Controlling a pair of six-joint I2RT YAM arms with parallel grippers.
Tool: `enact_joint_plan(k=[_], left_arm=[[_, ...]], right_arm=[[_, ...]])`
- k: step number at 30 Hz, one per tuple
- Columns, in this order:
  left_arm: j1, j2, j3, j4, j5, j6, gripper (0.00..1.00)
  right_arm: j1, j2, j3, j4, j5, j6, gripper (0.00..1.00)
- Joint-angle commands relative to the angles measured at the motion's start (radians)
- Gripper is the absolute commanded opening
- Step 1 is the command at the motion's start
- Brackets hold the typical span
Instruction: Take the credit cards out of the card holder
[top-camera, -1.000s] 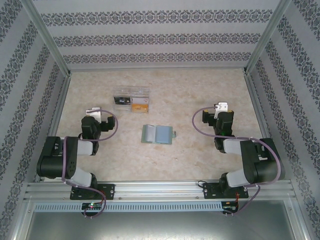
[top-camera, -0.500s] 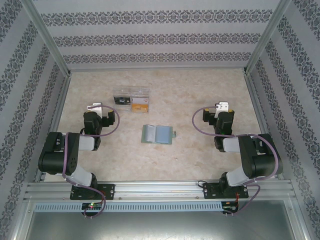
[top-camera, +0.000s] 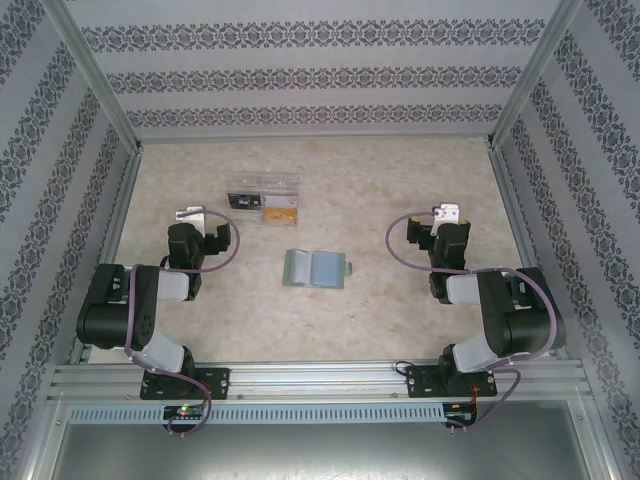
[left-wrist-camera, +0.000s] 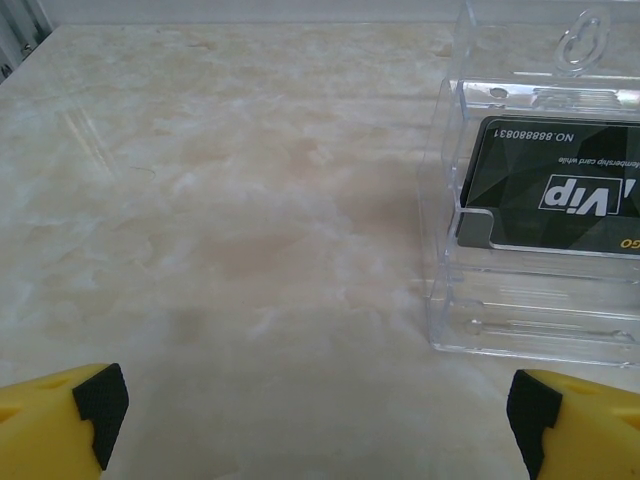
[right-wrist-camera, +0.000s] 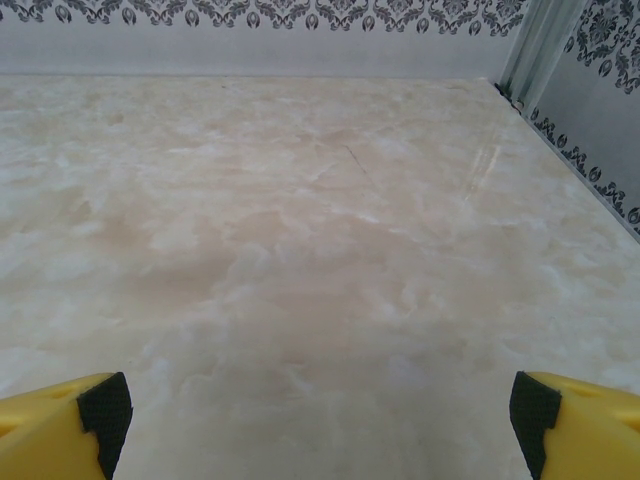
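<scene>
The card holder (top-camera: 316, 269), a pale sage-green bifold, lies spread open flat at the middle of the table, with its small tab at the right. The credit cards lie in a clear plastic tray (top-camera: 262, 182) behind it: a black one (top-camera: 244, 201), a whitish one (top-camera: 283, 199) and an orange-yellow one (top-camera: 280, 214). My left gripper (top-camera: 190, 215) stands open to the left of the tray. In the left wrist view, that gripper (left-wrist-camera: 318, 400) holds nothing, and the tray (left-wrist-camera: 470, 330) with the black card (left-wrist-camera: 560, 200) sits ahead on the right. My right gripper (top-camera: 445, 213) (right-wrist-camera: 320, 405) is open over bare table at the right.
Patterned walls and aluminium posts (top-camera: 515, 90) close in the marble table on three sides. A corner post (right-wrist-camera: 540, 45) stands ahead of the right gripper. Both arms are folded back near their bases, well apart from the card holder.
The left arm has barely moved. The right arm has barely shifted. The cards and the card holder have not moved.
</scene>
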Motion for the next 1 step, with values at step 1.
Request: enact_joint_plan(k=[1], left_arm=[[-0.012,0.007,0.021,-0.002,0.013,0.019,0.99]], right_arm=[[-0.010,-0.006,-0.003,0.063,-0.044,0.002,0.98]])
